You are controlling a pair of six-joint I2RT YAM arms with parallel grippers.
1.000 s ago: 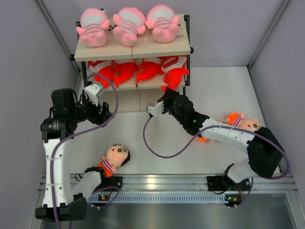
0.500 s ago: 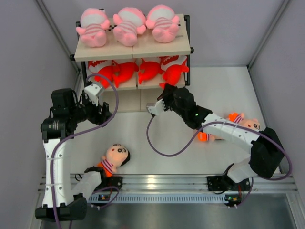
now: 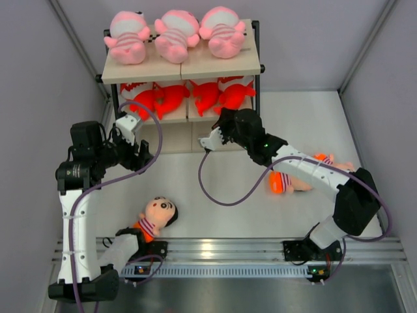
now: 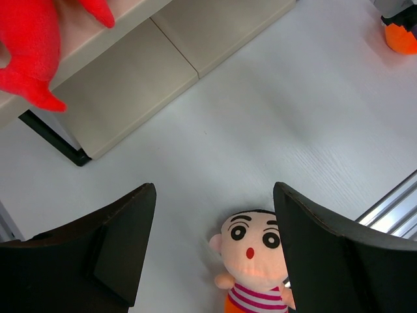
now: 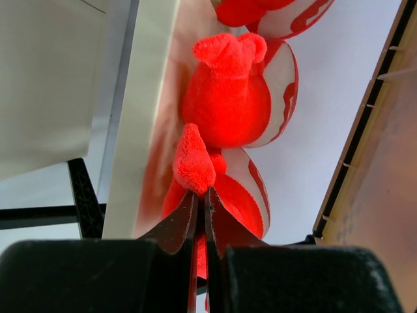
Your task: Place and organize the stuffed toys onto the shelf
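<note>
**A:** What is the right claw (image 5: 199,195) doing?

**B:** It is pinched almost flat, with a sliver of red plush showing between the fingers; it has the end shark (image 5: 229,189) by a tail fin, at the right end of the middle board (image 5: 153,117); a neighbouring shark (image 5: 228,98) lies just beyond, touching it.

**A:** And further out?

**B:** Seen from above, four sharks line that tier of the shelf (image 3: 215,65), under three pink striped babies (image 3: 176,34) on the top board; the right forearm crosses over two boy dolls (image 3: 280,183) lying on the table (image 3: 215,189), orange shorts toward the middle.

**A:** The left claw (image 4: 214,190)?

**B:** Spread wide and holding nothing; it hangs over the table in front of the lowest board (image 4: 124,85); the third boy doll (image 4: 251,246) lies face up ahead of it, near the rail (image 4: 391,208).

**A:** How will those boys handle?

**B:** Light, soft and not fragile, I'd judge; the fabric should give the pads good purchase; but the head is big and would probably flop if the doll were taken by a leg. I'd close across the striped chest just under the chin, so the weight hangs near the fingers; a fin pinch like the shark's holds, yet lets the body swing.

**A:** Where do they go?

**B:** The lowest board, most likely.
</note>
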